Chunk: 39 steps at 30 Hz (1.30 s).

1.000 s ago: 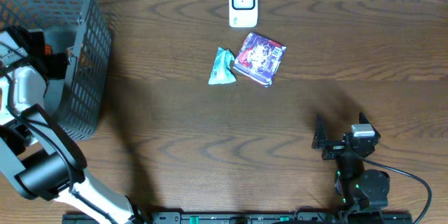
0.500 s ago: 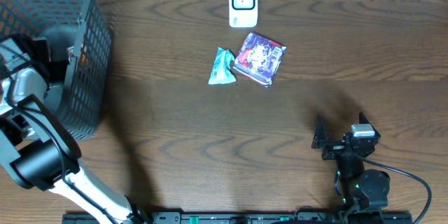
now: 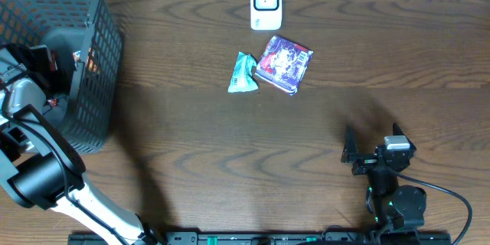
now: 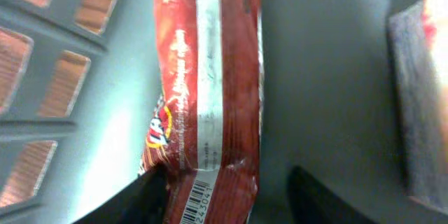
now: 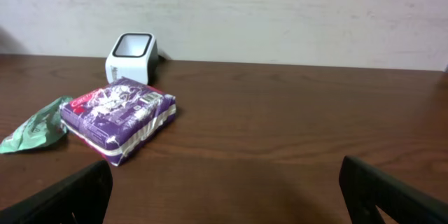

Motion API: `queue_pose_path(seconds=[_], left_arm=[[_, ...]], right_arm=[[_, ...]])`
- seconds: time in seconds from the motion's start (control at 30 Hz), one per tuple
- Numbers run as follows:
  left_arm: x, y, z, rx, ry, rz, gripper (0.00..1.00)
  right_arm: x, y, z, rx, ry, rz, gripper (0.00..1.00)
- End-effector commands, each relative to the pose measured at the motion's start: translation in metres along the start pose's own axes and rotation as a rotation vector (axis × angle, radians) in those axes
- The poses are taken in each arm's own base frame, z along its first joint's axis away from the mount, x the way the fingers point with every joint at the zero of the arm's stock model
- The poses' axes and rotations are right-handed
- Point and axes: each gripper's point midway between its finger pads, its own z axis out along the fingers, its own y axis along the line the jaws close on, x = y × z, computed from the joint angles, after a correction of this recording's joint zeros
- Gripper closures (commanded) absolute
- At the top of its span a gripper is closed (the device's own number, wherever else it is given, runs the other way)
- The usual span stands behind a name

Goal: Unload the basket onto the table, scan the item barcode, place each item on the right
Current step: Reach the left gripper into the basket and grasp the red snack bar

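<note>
Grey plastic mesh was noted as the material of the basket (image 3: 92, 61), which stood at the far left of the dark wooden table (image 3: 230, 161). The left arm was seen reaching into it from the near side.

Inside the basket, a red packet (image 4: 210, 77) was found lying against the mesh wall, with a white stripe along its length and a barcode (image 4: 199, 203) printed at its near end. The left gripper (image 4: 227, 182) was placed over that end, one finger on each side. The finger (image 4: 150, 196) on the left of the wrist view was seen at the packet's edge. The other was set apart from it by a visible gap, so no pinch was recorded. A second item (image 4: 420, 98), blurred and not identified, was observed at the right of that view.

A white barcode scanner (image 3: 266, 4) was located at the far centre of the table. A purple packet (image 3: 285, 63) lay just near of it, and a green sachet (image 3: 243, 73) lay touching the packet's left side.

The right gripper (image 5: 231, 206) was found at the near right of the table, well apart from these things. Its fingers were spread wide and nothing was held between them.
</note>
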Motion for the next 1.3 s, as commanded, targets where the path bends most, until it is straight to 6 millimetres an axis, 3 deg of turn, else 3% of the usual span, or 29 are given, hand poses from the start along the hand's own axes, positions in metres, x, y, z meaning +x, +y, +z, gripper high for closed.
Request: queue_pose_path(seconds=[0.0, 0.2, 0.27, 0.53, 0.57, 0.67, 0.83, 1.0, 1.13, 1.27], left_arm=[[0.039, -0.014, 0.018, 0.056, 0.113, -0.044, 0.48], [0.047, -0.017, 0.018, 0.065, 0.143, -0.047, 0.48], [0.049, -0.017, 0.019, 0.066, 0.147, -0.047, 0.42], [0.067, -0.023, 0.027, 0.082, 0.203, -0.063, 0.47], [0.069, -0.023, 0.027, 0.083, 0.208, -0.069, 0.55], [0.071, -0.024, 0.026, 0.084, 0.22, -0.088, 0.92], [0.06, -0.022, 0.014, 0.068, 0.195, -0.172, 0.93], [0.007, -0.009, -0.036, 0.027, 0.029, -0.318, 0.93], [-0.059, -0.01, -0.112, 0.087, -0.232, -0.4, 0.93], [-0.125, -0.027, -0.209, 0.26, -0.549, -0.427, 0.93]], right_arm=[[0.001, 0.0, 0.0, 0.001, 0.002, -0.011, 0.01], [0.001, 0.0, 0.0, 0.001, 0.001, -0.011, 0.01], [0.001, 0.0, 0.0, 0.001, 0.001, -0.011, 0.01], [0.001, 0.0, 0.0, 0.001, 0.001, -0.011, 0.01], [0.001, 0.0, 0.0, 0.001, 0.001, -0.011, 0.01], [0.001, 0.0, 0.0, 0.001, 0.001, -0.011, 0.01], [0.001, 0.0, 0.0, 0.001, 0.001, -0.011, 0.01], [0.001, 0.0, 0.0, 0.001, 0.001, -0.011, 0.01], [0.001, 0.0, 0.0, 0.001, 0.001, -0.011, 0.01], [0.001, 0.0, 0.0, 0.001, 0.001, -0.011, 0.01]])
